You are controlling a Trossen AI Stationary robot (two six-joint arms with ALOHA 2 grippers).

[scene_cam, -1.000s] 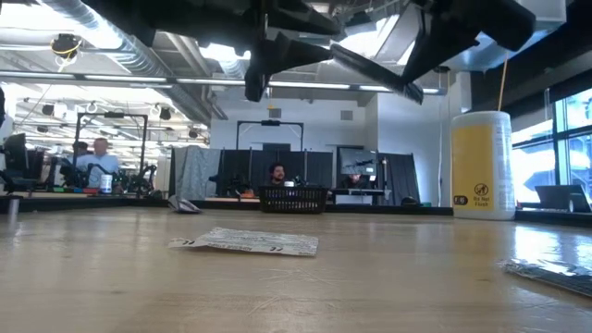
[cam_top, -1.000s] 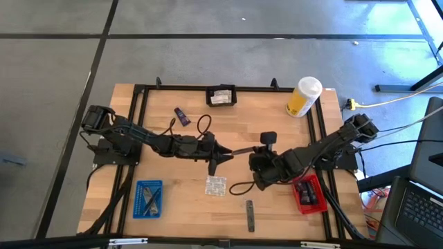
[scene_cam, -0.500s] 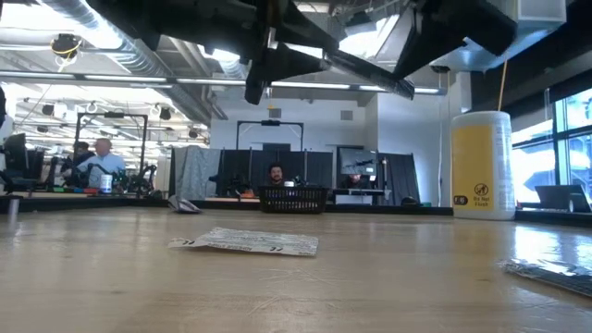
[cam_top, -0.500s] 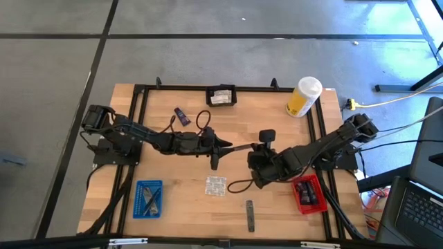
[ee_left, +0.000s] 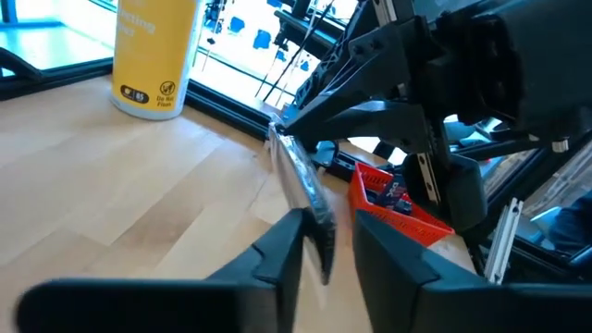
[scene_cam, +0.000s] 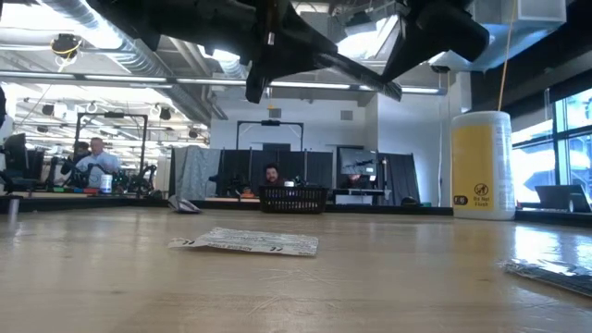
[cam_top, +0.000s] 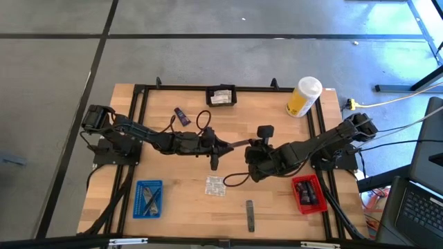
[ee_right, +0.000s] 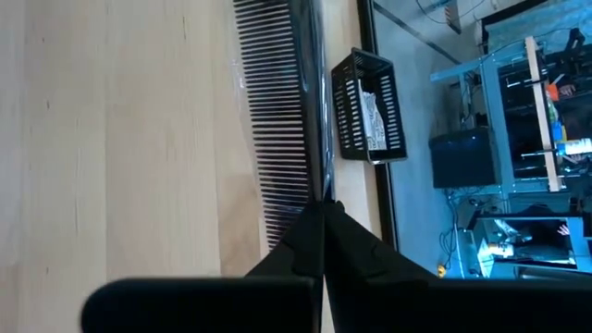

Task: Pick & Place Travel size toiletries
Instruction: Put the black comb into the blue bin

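Midair, slim dark fine-toothed comb in clear wrap, gripped by right pincer, with left pincer closing around the other end.

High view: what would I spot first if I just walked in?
Two dark arms meet above the middle of the table over a thin wrapped comb. The right gripper has its jaws shut on one end and the left gripper is at the other. After that you'd notice the tall yellow container at the back right corner.
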